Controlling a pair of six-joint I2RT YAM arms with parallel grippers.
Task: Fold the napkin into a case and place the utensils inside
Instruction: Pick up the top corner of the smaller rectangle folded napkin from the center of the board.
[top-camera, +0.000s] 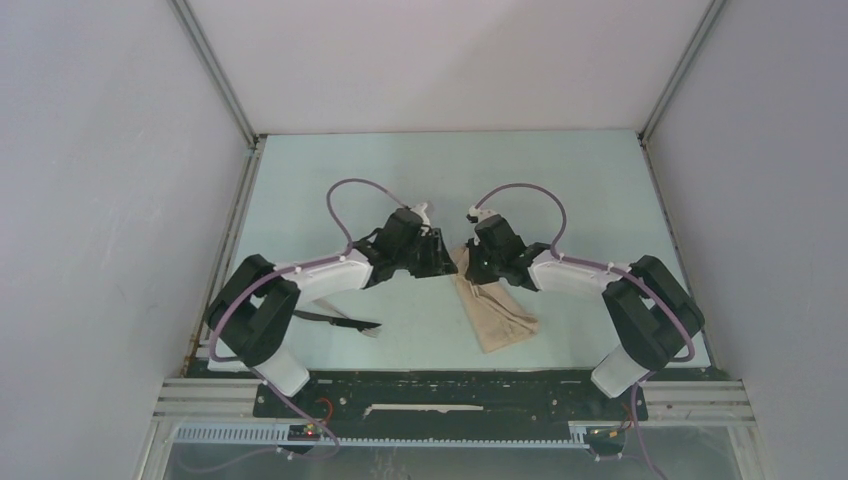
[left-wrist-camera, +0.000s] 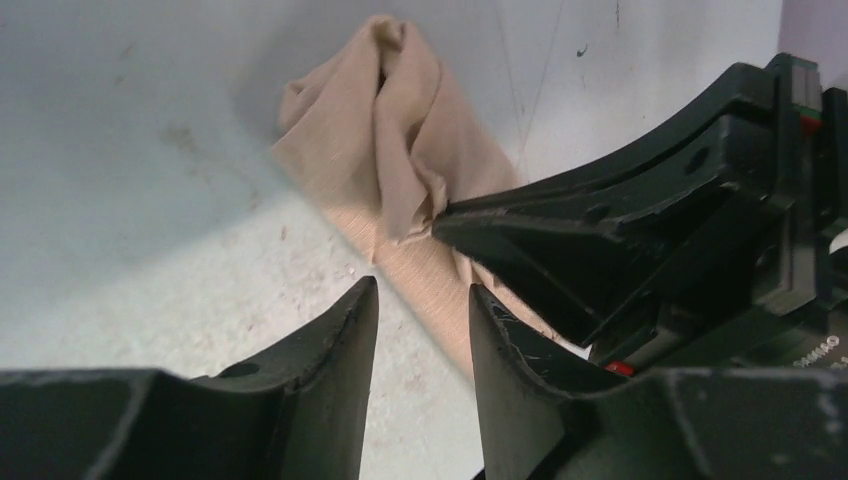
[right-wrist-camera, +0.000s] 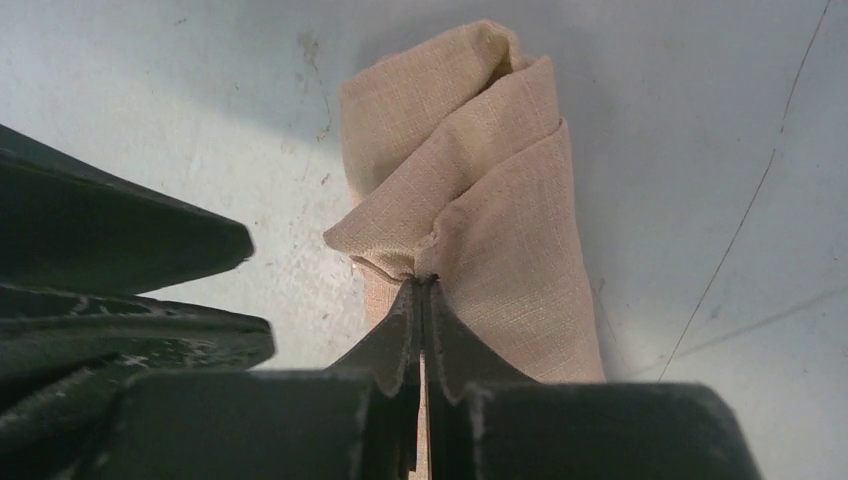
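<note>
Right wrist cam: my R gripper (right-wrist-camera: 424, 290) is clenched on the napkin (right-wrist-camera: 500, 200) edge; L gripper (left-wrist-camera: 422, 300) parted, empty. Thin bite, so I reckon a tug slips cloth, fold undone.

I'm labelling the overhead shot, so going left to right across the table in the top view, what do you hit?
Black utensil → left gripper → napkin. The right gripper is pinching the napkin's far end and overlaps it, so it has no clear place in the order.
</note>
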